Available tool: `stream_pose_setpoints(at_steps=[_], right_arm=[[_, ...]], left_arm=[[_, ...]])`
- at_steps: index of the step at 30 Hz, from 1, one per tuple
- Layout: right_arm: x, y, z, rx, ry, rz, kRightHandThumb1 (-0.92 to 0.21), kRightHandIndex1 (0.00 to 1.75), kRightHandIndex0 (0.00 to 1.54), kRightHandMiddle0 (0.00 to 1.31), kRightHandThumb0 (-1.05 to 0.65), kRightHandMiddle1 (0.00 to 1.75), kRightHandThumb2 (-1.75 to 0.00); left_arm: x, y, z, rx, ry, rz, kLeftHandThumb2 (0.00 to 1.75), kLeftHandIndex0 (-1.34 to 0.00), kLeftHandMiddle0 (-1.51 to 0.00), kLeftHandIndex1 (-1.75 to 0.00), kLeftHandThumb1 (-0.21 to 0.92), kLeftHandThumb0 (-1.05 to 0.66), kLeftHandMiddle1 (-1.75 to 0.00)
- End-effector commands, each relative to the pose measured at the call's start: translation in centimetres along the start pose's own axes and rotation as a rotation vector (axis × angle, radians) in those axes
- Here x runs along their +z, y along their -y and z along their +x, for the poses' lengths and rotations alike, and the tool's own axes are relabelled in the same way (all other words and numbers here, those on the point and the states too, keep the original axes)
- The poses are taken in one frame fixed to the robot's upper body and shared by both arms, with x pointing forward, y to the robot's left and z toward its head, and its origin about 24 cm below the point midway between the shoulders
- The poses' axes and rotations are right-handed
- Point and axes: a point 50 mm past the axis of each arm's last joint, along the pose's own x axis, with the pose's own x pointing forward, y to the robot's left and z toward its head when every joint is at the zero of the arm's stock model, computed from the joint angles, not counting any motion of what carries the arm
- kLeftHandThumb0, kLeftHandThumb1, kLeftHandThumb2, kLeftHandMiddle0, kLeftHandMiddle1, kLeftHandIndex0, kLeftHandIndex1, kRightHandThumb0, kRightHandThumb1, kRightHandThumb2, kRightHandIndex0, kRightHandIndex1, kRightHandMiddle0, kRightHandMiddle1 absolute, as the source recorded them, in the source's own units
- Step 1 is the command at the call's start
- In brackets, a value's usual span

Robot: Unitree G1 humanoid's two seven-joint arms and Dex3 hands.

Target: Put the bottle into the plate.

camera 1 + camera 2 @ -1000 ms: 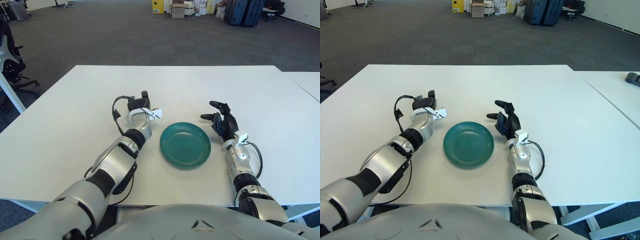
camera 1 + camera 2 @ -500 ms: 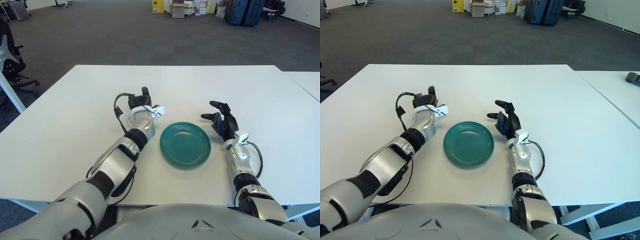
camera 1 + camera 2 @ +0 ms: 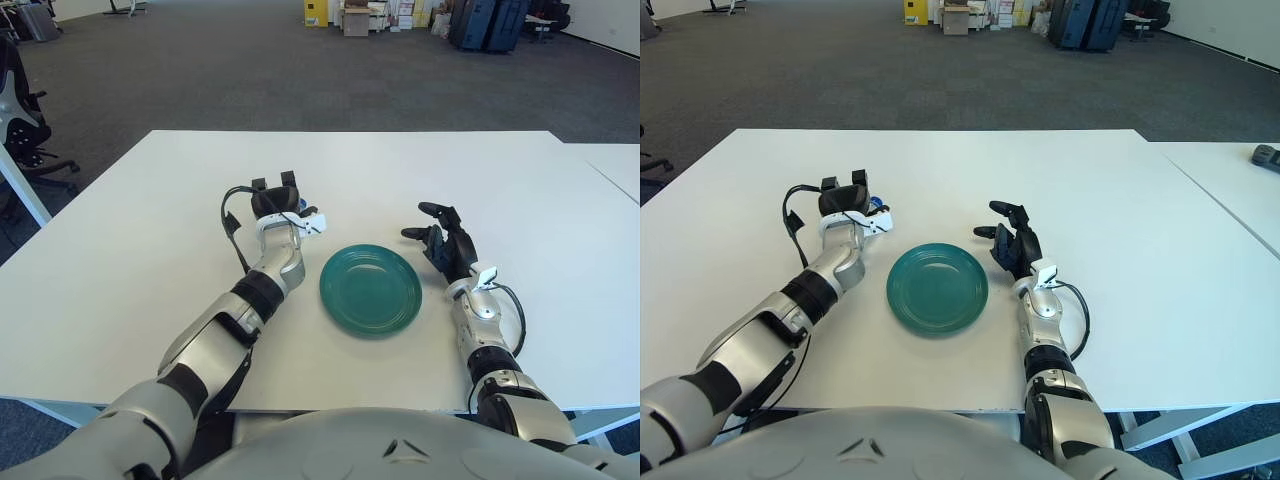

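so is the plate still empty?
Empty. The green plate shows only bare surface; the left hand is beside it, on its left.

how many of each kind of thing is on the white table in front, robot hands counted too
plate: 1, green, nothing on it
bottle: 1, only a blue bit shows at the left hand
hands: 2, the left one and the right hand beside the plate's right edge
total: 4

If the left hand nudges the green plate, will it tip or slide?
Probably slides: the plate looks shallow, flat on the smooth table. Its glossy rim may slip in the left hand. The right hand shows beside it.
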Motion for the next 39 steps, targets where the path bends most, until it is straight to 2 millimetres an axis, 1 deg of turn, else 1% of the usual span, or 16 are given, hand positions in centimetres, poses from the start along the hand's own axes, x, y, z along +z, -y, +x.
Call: stream_pose_setpoints(at_steps=[1,7,8,12,15,16,18,21,24,32,35,39], right_arm=[[-5.6,1.0,-6.9,-0.135,-0.252,0.087,-0.92,0.86,0.54,0.05,-0.74,1.09,-0.79],[-5.5,1.0,-6.9,-0.140,-0.252,0.080,-0.92,0.86,0.54,0.06,-0.73,1.09,-0.79],[-5.5,1.0,-6.9,-0.140,-0.251,0.079,-0.92,0.87,0.54,0.06,-0.73,1.09,-0.80],[-5.5,1.0,-6.9,-0.140,-0.250,0.074,-0.92,0.87,0.55,0.06,-0.74,1.09,-0.81],[-5.4,1.1,-6.9,-0.137,-0.247,0.073,-0.92,0.86,0.54,0.07,-0.75,1.09,-0.82],[-5.4,1.1,-6.9,-0.136,-0.246,0.073,-0.92,0.86,0.54,0.07,-0.75,1.09,-0.82],[-5.4,1.1,-7.0,-0.135,-0.245,0.072,-0.92,0.86,0.54,0.07,-0.76,1.09,-0.82],[-5.4,1.2,-7.0,-0.135,-0.245,0.072,-0.92,0.85,0.53,0.07,-0.78,1.09,-0.83],[-5.4,1.2,-7.0,-0.137,-0.245,0.073,-0.92,0.84,0.53,0.08,-0.78,1.09,-0.84],[-5.5,1.2,-7.0,-0.147,-0.251,0.069,-0.92,0.83,0.53,0.09,-0.79,1.10,-0.85],[-5.5,1.3,-7.0,-0.147,-0.251,0.069,-0.92,0.83,0.52,0.09,-0.79,1.11,-0.85],[-5.4,1.3,-7.0,-0.143,-0.248,0.074,-0.92,0.83,0.53,0.11,-0.79,1.12,-0.85]], left_arm=[[-1.1,-0.3,-0.2,0.058,-0.016,0.014,0.75,0.00,-0.01,-0.88,0.92,-1.05,-1.74],[-2.6,1.0,-0.4,0.064,-0.041,0.019,0.66,0.00,0.00,-0.86,0.92,-1.05,-1.67],[-2.8,1.3,-0.3,0.061,-0.045,0.023,0.63,0.00,0.00,-0.86,0.92,-1.05,-1.62],[-3.4,1.9,-0.1,0.052,-0.059,0.046,0.60,0.00,-0.01,-0.87,0.92,-1.05,-1.54],[-3.8,2.2,0.0,0.034,-0.074,0.079,0.57,0.00,-0.02,-0.90,0.92,-1.05,-1.43],[-3.9,2.3,0.0,0.028,-0.078,0.088,0.57,0.00,-0.02,-0.90,0.92,-1.05,-1.42],[-4.1,2.5,0.1,0.010,-0.087,0.110,0.59,0.00,-0.04,-0.92,0.92,-1.05,-1.35],[-4.3,2.7,0.1,-0.015,-0.098,0.135,0.68,0.00,-0.08,-0.99,0.92,-1.05,-1.20],[-4.3,2.8,0.1,-0.026,-0.102,0.141,0.73,0.00,-0.09,-1.01,0.92,-1.05,-1.14],[-4.5,3.1,0.2,-0.058,-0.108,0.148,0.80,0.00,-0.13,-1.04,0.92,-1.05,-1.11],[-4.5,3.1,0.2,-0.065,-0.108,0.149,0.81,0.00,-0.14,-1.04,0.92,-1.05,-1.14],[-4.5,3.3,0.3,-0.090,-0.112,0.157,0.83,0.00,-0.12,-1.04,0.92,-1.05,-1.27]])
